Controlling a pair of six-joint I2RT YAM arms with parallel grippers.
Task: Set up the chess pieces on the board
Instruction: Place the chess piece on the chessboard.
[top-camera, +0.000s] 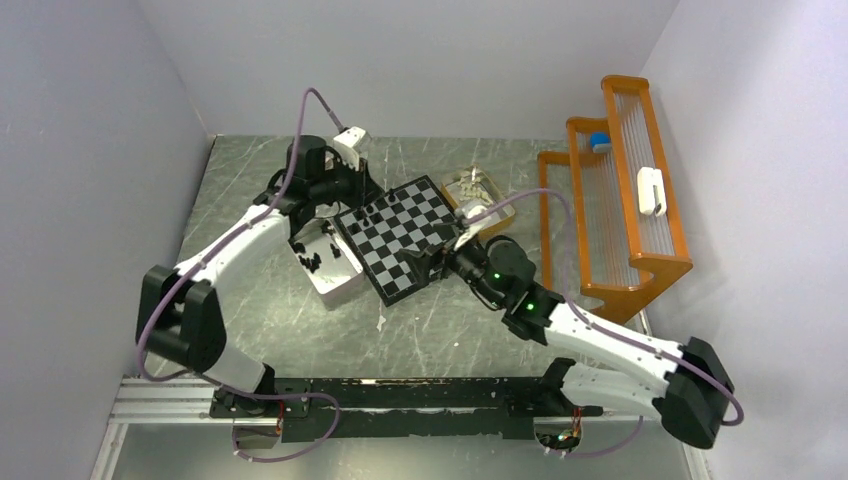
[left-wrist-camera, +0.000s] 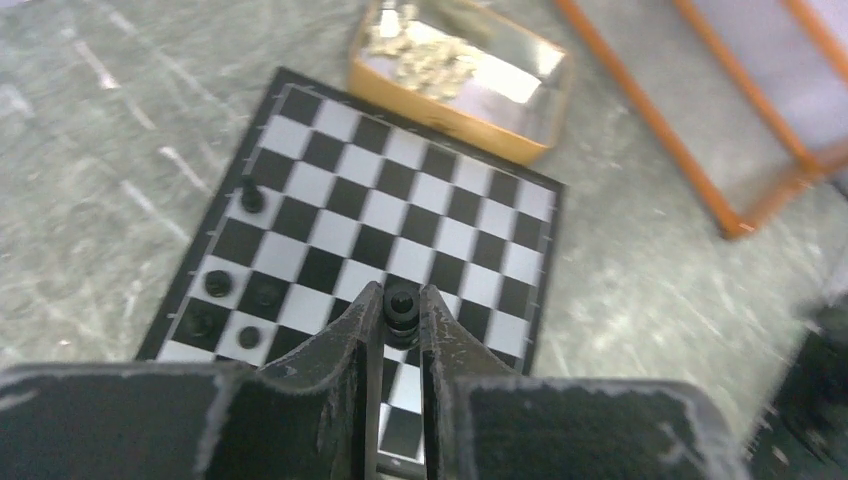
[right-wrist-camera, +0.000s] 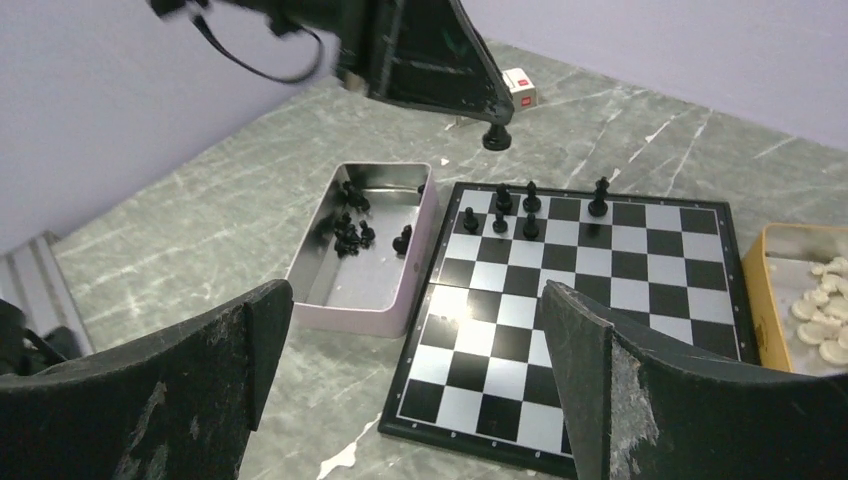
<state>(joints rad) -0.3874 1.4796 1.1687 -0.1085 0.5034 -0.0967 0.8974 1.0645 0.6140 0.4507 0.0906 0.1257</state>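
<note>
The board (top-camera: 405, 245) lies mid-table; it also shows in the left wrist view (left-wrist-camera: 430, 235) and the right wrist view (right-wrist-camera: 600, 290). My left gripper (top-camera: 347, 197) is shut on a black chess piece (left-wrist-camera: 402, 308) and holds it above the board's far side. In the right wrist view that piece (right-wrist-camera: 495, 138) hangs above the board's far edge. Several black pieces (right-wrist-camera: 515, 210) stand on the far rows, also seen in the left wrist view (left-wrist-camera: 218, 283). My right gripper (right-wrist-camera: 415, 300) is open and empty, over the board's near corner (top-camera: 455, 255).
A white box (right-wrist-camera: 345, 318) (top-camera: 335, 290) with several loose black pieces (right-wrist-camera: 350, 235) lies left of the board. A tan tray (right-wrist-camera: 752, 290) of cream pieces (right-wrist-camera: 820, 310) sits at the board's far right (top-camera: 497, 215). An orange rack (top-camera: 620, 200) stands at the right wall.
</note>
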